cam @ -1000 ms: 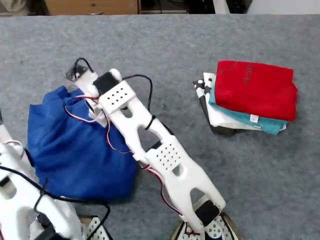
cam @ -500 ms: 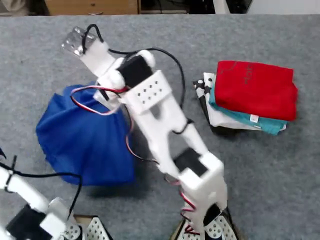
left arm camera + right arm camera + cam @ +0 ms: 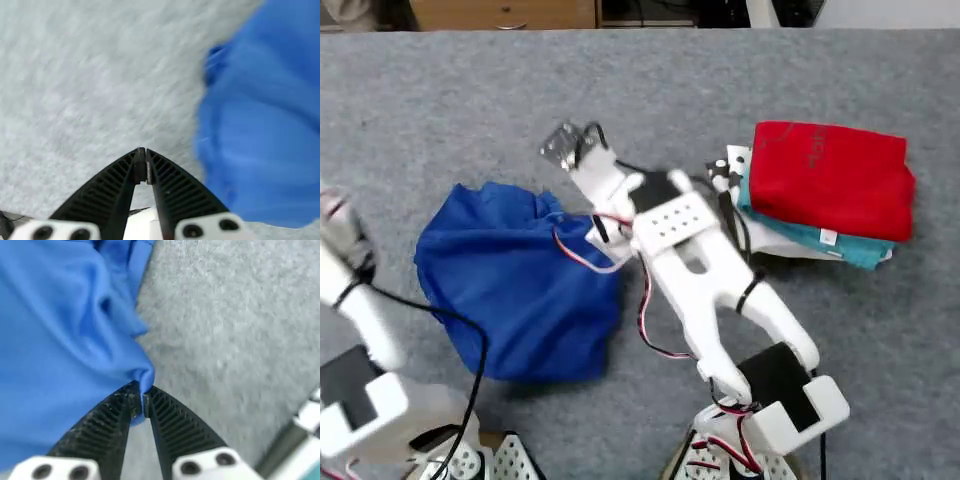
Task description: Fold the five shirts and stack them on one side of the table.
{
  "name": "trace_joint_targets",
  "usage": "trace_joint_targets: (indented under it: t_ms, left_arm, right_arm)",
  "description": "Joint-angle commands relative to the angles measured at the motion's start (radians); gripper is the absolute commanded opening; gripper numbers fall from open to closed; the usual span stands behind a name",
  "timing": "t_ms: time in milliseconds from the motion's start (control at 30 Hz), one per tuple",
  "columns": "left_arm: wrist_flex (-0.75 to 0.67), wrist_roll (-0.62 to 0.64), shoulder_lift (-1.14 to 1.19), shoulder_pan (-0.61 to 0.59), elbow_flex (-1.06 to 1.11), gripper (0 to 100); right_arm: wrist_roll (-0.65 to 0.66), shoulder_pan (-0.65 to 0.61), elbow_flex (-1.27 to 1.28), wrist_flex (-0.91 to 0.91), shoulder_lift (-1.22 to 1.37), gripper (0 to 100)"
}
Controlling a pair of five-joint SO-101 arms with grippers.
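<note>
Right now the blue shirt [image 3: 520, 290] lies unfolded in a loose, rumpled heap on the left half of the grey felt-covered table [image 3: 440, 90], with its cloth bunched up toward the edge that faces the stack. The right gripper [image 3: 141, 390] is closed tight, its two ribbed black fingers [image 3: 107, 415] meeting at the tips with a small fold of the blue shirt's edge pinched between them. The rest of the cloth spreads away to one side of the jaws, and bare grey felt lies on the other. In the high view the right arm [image 3: 720, 290] stretches from its base at the near edge of the table across to that same edge of the heap, with red and white wires [image 3: 642, 320] looping off it. The left gripper [image 3: 141, 154] is also closed, its fingertips pressed together with nothing between them. It points at bare felt just beside the blue shirt and is apart from the cloth. The left arm [image 3: 360, 300] stands at the near left corner of the table. On the right side of the table sits the stack of folded shirts [image 3: 815, 200], well apart from the blue heap. The red shirt [image 3: 830, 175] is on top, the teal shirt [image 3: 820, 237] is under it, and the white shirt [image 3: 765, 235] is below that. A black-and-white patterned garment [image 3: 722, 178] pokes out at the bottom, on the side nearest the right arm.
</note>
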Motion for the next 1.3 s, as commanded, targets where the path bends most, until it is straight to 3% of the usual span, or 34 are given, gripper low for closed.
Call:
trace_joint_targets:
  t_ms: [0,167,300,533,733,900,1000,1100,1267]
  left_arm:
    - [0.011,0.114,0.076,0.184,-0.127,2]
    - [0.011,0.198,0.306,0.265,-0.304,7]
    - [0.012,0.236,0.463,0.252,-0.359,15]
    - [0.012,0.230,0.648,0.285,-0.364,2]
    - [-0.008,0.236,0.733,0.322,-0.364,2]
    - [0.014,0.236,0.633,0.244,-0.494,2]
    - [0.014,0.236,0.516,0.161,-0.572,2]
    - [0.014,0.236,0.407,0.094,-0.578,2]
    - [0.014,0.236,0.265,-0.068,-0.580,2]
  right_arm:
    - [-0.049,0.021,0.148,-0.374,-0.030,0.2]
    - [-0.227,0.021,0.163,-0.451,-0.021,0.3]
    - [-0.245,0.030,0.173,-0.457,-0.001,0.3]
    - [-0.252,0.044,0.091,-0.456,0.094,0.3]
    - [-0.249,0.042,0.082,-0.456,0.111,0.3]
    - [-0.262,0.042,0.082,-0.457,0.119,0.6]
    - [-0.339,0.038,0.082,-0.453,0.119,11.1]
    - [-0.405,0.036,0.093,-0.448,0.111,31.2]
    - [-0.382,0.024,0.094,-0.425,0.068,57.4]
